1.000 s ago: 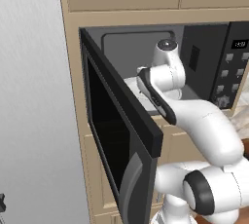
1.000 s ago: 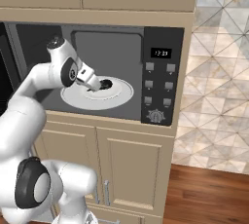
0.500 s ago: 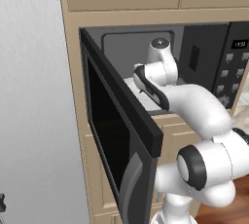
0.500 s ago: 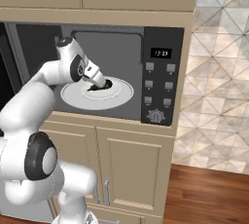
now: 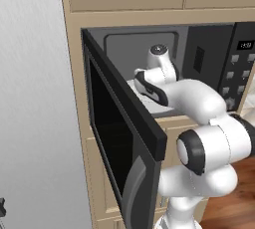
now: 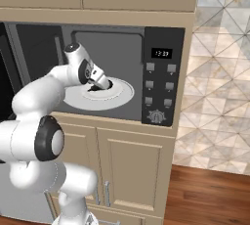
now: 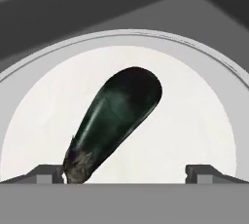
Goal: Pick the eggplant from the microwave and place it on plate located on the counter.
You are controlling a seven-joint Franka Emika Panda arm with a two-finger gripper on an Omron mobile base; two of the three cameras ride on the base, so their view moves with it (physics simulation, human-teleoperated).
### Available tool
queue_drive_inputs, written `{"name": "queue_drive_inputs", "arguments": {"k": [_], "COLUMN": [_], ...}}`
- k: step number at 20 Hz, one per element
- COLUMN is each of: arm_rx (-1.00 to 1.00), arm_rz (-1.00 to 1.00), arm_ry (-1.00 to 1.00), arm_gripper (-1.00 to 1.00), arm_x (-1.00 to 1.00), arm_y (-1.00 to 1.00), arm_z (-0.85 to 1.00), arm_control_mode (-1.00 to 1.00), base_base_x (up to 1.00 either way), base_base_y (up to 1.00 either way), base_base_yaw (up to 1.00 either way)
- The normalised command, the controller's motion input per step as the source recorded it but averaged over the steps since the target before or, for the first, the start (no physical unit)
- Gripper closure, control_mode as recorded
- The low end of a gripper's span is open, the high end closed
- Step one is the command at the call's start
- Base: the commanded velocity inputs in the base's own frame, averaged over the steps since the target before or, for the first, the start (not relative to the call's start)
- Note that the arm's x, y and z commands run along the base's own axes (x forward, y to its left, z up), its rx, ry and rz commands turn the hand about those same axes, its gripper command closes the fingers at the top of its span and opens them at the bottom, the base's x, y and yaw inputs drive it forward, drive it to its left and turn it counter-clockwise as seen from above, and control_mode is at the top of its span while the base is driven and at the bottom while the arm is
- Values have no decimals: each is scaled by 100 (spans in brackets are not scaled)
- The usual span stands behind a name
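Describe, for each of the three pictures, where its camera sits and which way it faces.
Left base view: behind-left, facing the open microwave past its door; arm at right.
Right base view: behind-right, facing the turntable and button panel; arm at left.
Hand view: on the hand, facing the eggplant; open pincer below.
Shared: eggplant, turntable.

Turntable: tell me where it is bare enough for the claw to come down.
Bare white lies on the turntable between the eggplant and the rim on one side, and beyond the eggplant's blunt end. The narrow end is crowded: it lies close against one finger.
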Motion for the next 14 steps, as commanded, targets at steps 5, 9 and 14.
{"name": "queue_drive_inputs", "arguments": {"k": [5,9,14], "arm_rx": [0,0,0], "arm_rz": [0,0,-1], "arm_ry": [0,0,0], "arm_gripper": [-100,-100,-100], "arm_x": [46,35,11], "arm_y": [0,0,0], "arm_z": [-17,-15,-19], "arm_control_mode": [-100,-100,-100], "base_base_x": [0,0,0], "base_base_y": [0,0,0], "base_base_yaw": [0,0,0]}}
